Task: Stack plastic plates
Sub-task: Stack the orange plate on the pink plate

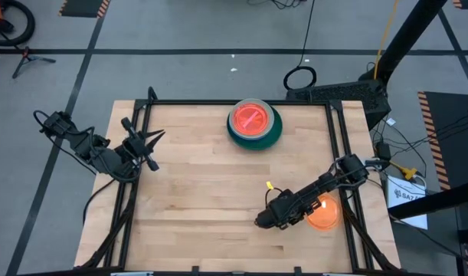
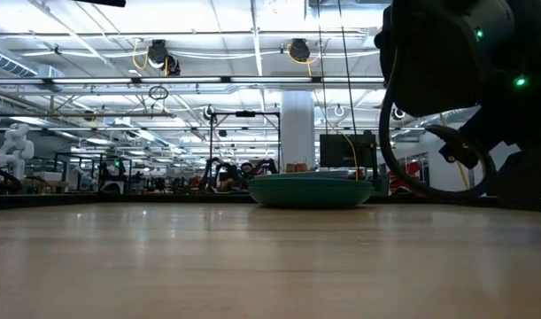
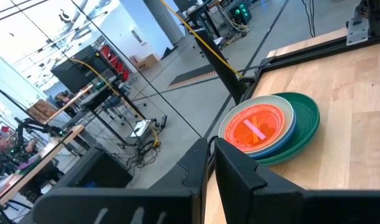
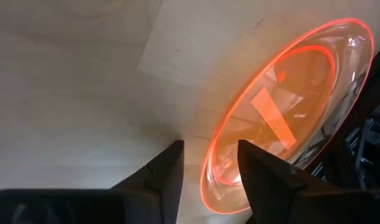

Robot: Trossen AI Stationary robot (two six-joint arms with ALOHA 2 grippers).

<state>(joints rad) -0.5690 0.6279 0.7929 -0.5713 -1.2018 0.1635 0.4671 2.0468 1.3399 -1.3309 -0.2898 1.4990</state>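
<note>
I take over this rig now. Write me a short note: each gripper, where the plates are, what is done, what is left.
Right gripper: open, its fingers astride the rim of the loose orange plate at the table's right edge.
Left gripper: waiting at the left edge, open, holding nothing.
Done: stack at the far middle, dark green plate at the bottom, an orange one on top.
Left: grip the loose plate and put it on the stack.

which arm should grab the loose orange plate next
Right. Its gripper already sits at the orange plate's rim, fingers open either side. The left gripper waits at the table's far left edge.
</note>
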